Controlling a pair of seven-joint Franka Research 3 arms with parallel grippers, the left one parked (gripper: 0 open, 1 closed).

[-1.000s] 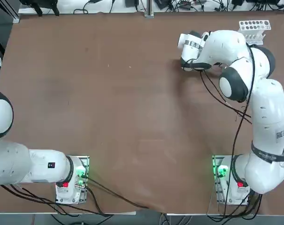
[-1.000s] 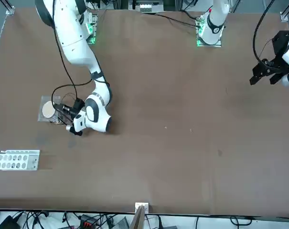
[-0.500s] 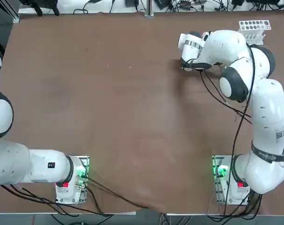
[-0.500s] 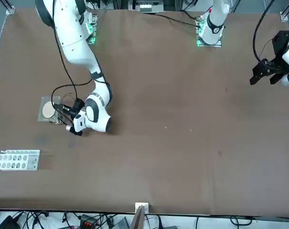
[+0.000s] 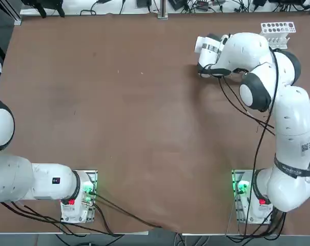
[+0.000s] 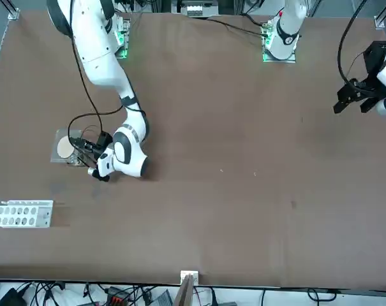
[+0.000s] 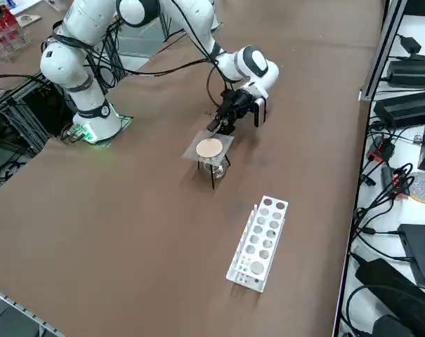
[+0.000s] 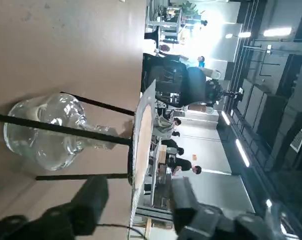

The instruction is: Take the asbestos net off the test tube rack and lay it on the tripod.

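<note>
The asbestos net (image 7: 210, 148) lies flat on top of the tripod (image 7: 213, 173), a grey mesh square with a beige disc at its centre. In the front view the net (image 6: 64, 146) shows just beyond my right gripper (image 6: 84, 148). Seen from the wrist, the net (image 8: 140, 145) is edge-on, and its near edge sits between the two spread fingers (image 8: 91, 197) without touching them. My right gripper (image 8: 136, 200) is open and holds nothing. The white test tube rack (image 7: 261, 242) stands apart with nothing on it, also visible as the rack (image 5: 277, 28) at the table's far right. My arm hides the net from overhead.
A small clear glass flask (image 8: 48, 135) sits on the table under the tripod, between its legs. Cables and black boxes (image 7: 409, 105) run along the table's right edge. People stand in the room far behind the table.
The right gripper's fingers have parted and let go of the net's edge. The arm, the net and the rack have stayed where they were.
</note>
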